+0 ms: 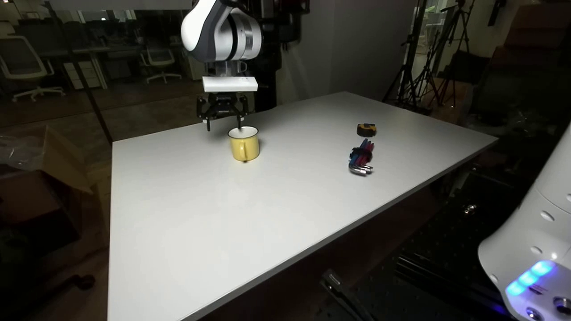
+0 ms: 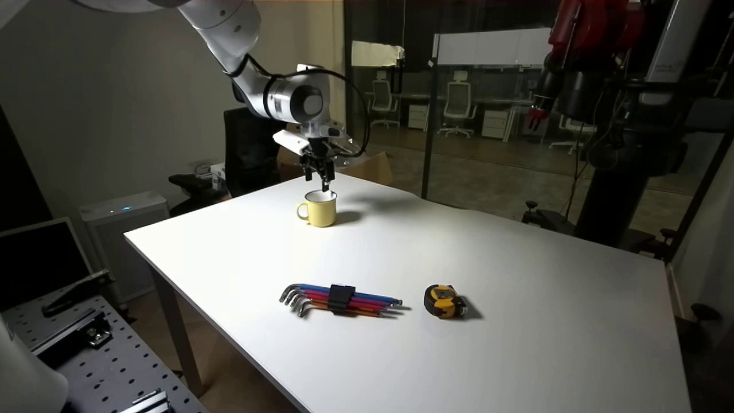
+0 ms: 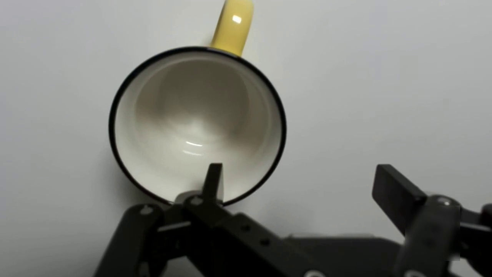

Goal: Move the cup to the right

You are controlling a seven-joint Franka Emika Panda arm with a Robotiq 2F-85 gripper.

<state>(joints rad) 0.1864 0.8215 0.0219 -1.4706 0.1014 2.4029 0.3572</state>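
The yellow cup stands upright on the white table, with a whitish inside and a dark rim. It also shows in an exterior view, its handle to the left. In the wrist view the cup is seen from above, left of centre, its handle pointing up. My gripper is open with nothing between its fingers. Its left finger overlaps the cup's lower rim; the right finger is over bare table. In both exterior views the gripper points down at the cup's rim; whether it touches is unclear.
A set of coloured hex keys and a yellow-black tape measure lie on the table, away from the cup. A cardboard box stands on the floor beside the table. A red and black robot stands beyond the table.
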